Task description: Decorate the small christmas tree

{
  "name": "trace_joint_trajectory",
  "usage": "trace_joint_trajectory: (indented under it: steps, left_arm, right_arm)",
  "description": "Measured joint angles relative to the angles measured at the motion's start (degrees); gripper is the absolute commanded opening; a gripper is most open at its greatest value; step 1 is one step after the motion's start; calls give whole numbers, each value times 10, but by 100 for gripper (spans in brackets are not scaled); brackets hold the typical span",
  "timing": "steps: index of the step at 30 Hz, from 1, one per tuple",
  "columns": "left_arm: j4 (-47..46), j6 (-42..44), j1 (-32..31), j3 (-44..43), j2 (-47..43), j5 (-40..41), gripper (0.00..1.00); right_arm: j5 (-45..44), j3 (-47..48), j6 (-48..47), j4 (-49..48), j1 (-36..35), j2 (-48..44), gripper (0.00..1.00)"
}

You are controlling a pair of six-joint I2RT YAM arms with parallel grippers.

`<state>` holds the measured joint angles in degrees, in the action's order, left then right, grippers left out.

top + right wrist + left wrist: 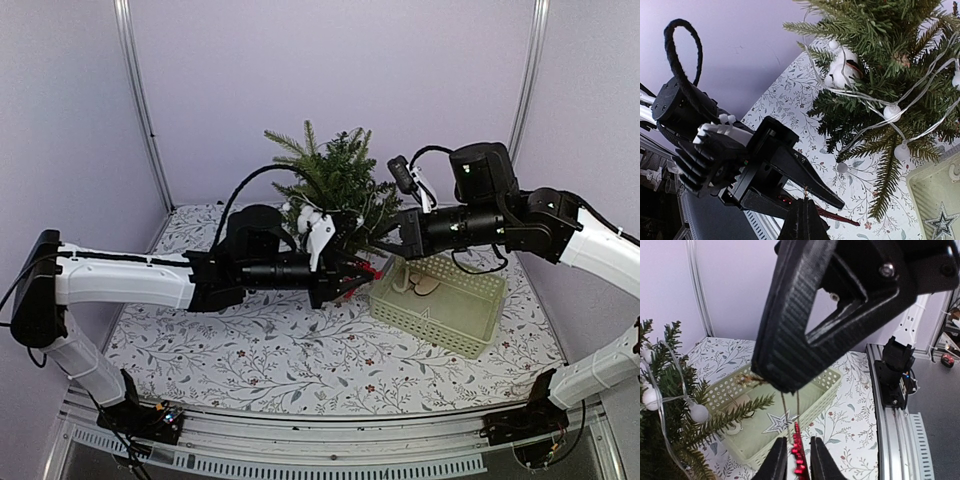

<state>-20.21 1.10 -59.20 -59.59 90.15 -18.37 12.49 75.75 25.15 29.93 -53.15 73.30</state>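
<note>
Left gripper point(799, 441) jaws at the bottom edge of its wrist view stand narrow either side of a red ornament point(800, 462); whether they touch it I cannot tell. Above them the right gripper point(784, 382) is closed, seemingly pinching the ornament's loop point(790, 410), over a basket point(827, 390). At the left edge is the tree point(670, 395). Right wrist view: tree upper right, strung with white beads point(891, 111). Top view: tree upper centre, behind both grippers. It looks light and tippy, twigs springy, bead wire easily snagged; steady it by trunk or base
</note>
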Motion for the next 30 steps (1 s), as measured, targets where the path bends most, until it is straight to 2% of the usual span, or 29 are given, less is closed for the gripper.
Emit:
trace_joint_trajectory:
  steps: [2,4,17,30]
  left_arm:
    - [3,-1,0,1,-2,0,3]
    - [4,-2,-1,1,-2,-3,0]
    - [40,-22,-2,-36,23,-4,0]
    - [78,-33,-2,-82,61,8,0]
  right_arm:
    - [-5,-5,-3,1,0,-2,0]
    - [-16,-5,-3,2,0,-2,0]
    - [-65,-35,6,12,1,-2,0]
    - [-85,-62,6,19,39,-13,0]
